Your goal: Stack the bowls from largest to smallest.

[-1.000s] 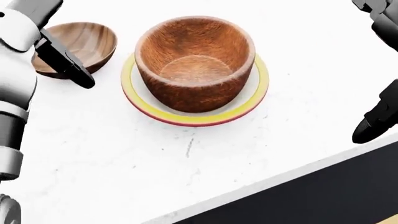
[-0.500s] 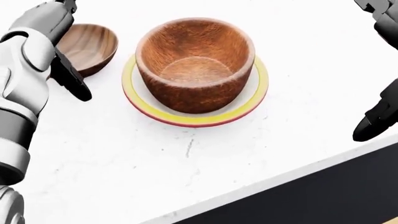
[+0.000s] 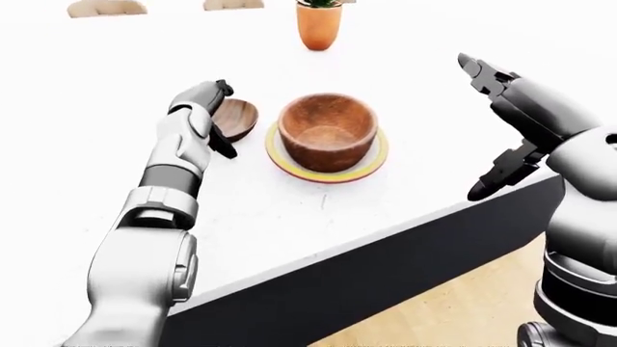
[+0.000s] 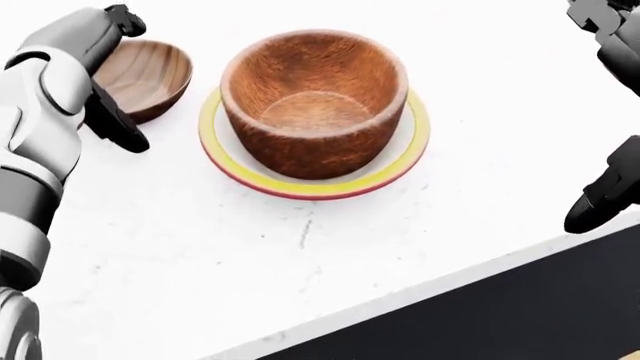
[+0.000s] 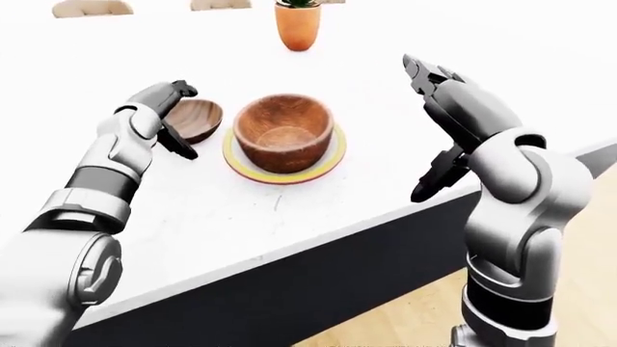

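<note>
A large wooden bowl (image 4: 313, 101) stands upright in a shallow white dish with a yellow and red rim (image 4: 300, 189) on the white counter. A smaller, shallow wooden bowl (image 4: 150, 71) lies tilted just left of the dish, apart from it. My left hand (image 4: 110, 79) is at this bowl's left edge, with one finger over its upper rim and the thumb (image 4: 118, 127) below it; the fingers stand open about it. My right hand (image 3: 482, 130) is open and empty, raised over the counter's right edge.
An orange vase (image 3: 319, 25) with a plant stands at the top of the left-eye view. Two chair backs (image 3: 106, 7) show beyond the counter. The counter's edge runs diagonally, with a dark side panel (image 3: 385, 267) and a wood floor (image 3: 463, 311) below.
My left hand has moved down and slightly right in the picture, at the small bowl's left rim. The bowls and my right hand have hardly moved.
</note>
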